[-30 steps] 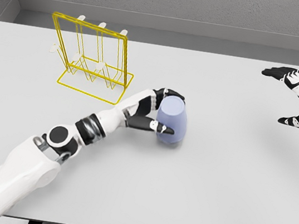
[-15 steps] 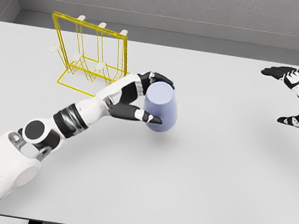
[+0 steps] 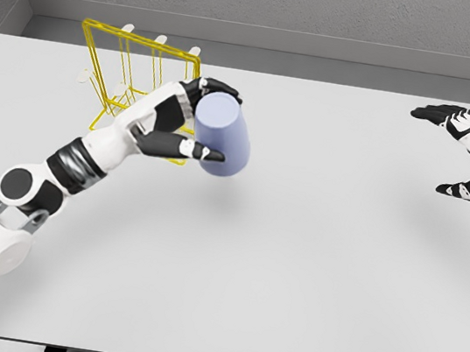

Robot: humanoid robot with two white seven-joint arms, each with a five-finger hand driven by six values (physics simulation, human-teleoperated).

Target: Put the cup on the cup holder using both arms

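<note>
Gripping the cup (image 3: 222,134) round its side wall, left hand (image 3: 175,123) with thumb in front and fingers over the far rim, carried clear above the table (image 3: 310,267) just right of the holder (image 3: 138,82). Looks rigid, smooth, light, likely slippery, so best clasped mid-wall. Lifted and moved left toward the holder since earlier; right hand (image 3: 464,153) unchanged, fingers relaxed, grasping nothing.

Single view only, head camera, sitting above near edge of tabletop (image 3: 303,310) and looking down and forward across it. Far edge running level near top of picture, grey wall (image 3: 287,2) behind it. Near edge lying along bottom. Left far corner showing, right edge cut off by picture. Camera standing at medium distance, taking almost whole tabletop. No second view sharing scene.
</note>
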